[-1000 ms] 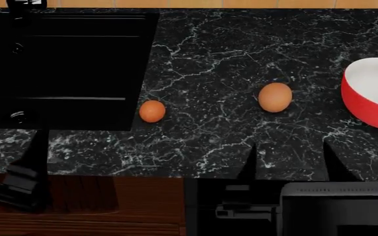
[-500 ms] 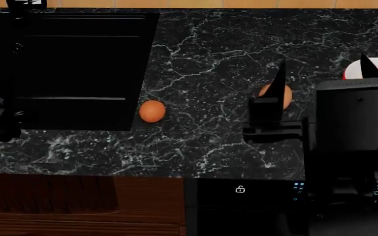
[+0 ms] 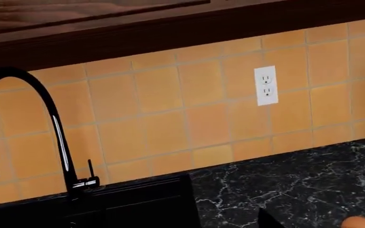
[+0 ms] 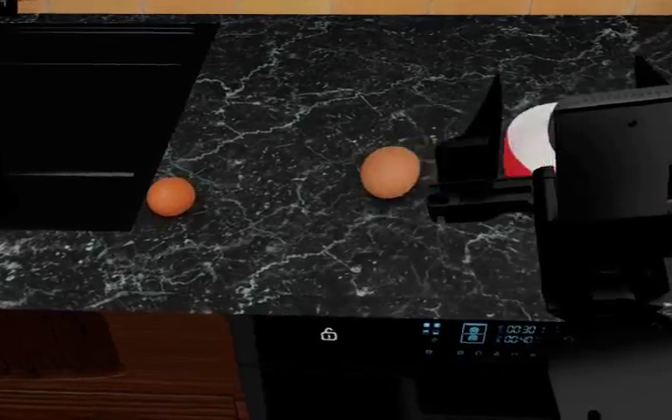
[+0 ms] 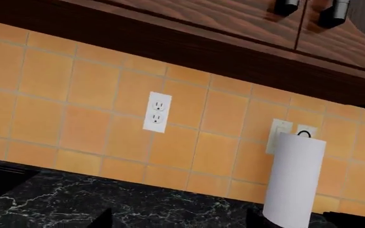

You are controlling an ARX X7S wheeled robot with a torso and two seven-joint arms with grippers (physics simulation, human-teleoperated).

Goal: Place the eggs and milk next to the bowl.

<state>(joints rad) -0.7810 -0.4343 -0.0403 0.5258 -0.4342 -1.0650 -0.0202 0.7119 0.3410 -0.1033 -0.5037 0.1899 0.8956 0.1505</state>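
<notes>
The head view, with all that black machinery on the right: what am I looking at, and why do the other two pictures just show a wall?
It's a simulated two-armed robot in a kitchen. The head camera looks down on a dark counter holding two eggs; the black block is its right arm, whose open gripper hides most of a red bowl. The other pictures come from wrist cameras, now aimed at the tiled wall: one shows a faucet, the other a paper towel roll. Nothing is held that I can see.

The appliance panel (image 4: 476, 334) shows digits small but readable.
</notes>
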